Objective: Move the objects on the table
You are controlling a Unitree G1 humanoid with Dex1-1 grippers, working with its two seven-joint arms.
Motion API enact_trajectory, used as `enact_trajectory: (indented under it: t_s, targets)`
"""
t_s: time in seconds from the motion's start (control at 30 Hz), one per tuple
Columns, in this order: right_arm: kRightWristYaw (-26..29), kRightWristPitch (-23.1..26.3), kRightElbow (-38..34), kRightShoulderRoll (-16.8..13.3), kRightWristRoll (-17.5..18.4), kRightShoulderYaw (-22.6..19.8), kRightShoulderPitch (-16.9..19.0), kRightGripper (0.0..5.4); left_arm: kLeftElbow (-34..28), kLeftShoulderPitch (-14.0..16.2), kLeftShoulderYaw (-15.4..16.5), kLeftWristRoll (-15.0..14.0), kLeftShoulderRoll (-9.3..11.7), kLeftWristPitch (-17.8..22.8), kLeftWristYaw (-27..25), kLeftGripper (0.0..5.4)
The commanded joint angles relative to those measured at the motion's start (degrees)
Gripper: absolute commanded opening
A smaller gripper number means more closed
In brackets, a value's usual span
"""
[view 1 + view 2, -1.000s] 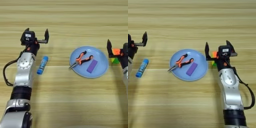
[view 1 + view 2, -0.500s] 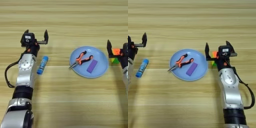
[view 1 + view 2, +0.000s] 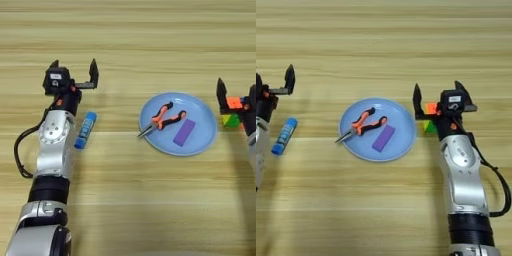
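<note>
Puzzle cube (image 3: 430, 116), equal-sided with no long axis, sits just right of the round blue plate (image 3: 406, 132), beneath the spread fingers of the right claw (image 3: 439, 98). The plate holds orange-handled pliers (image 3: 362, 124) and a flat purple block (image 3: 383, 138). Well left of the plate, the left claw (image 3: 73, 71) is spread above a blue glue stick (image 3: 85, 130) on the plank-grained surface (image 3: 128, 45)

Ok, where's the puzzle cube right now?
The puzzle cube sits on the table's right side, just right of the blue plate, beneath the open fingers of the right tool.
</note>
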Motion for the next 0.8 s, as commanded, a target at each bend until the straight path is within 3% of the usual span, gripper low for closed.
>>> enact_trajectory:
  t_s: [0.03, 0.8]
  targets:
    - [0.2, -0.5, 1.0, -0.5, 0.4, -0.4, -1.5, 5.38, -0.8, 0.6, -0.3, 0.1, -0.5, 0.2, 0.2, 5.4]
    - [0.0, -1.7, 3.0, -0.3, 0.0, 0.0, -2.6, 5.38, -0.4, 0.7, -1.2, 0.4, -0.7, 1.1, 0.6, 5.4]
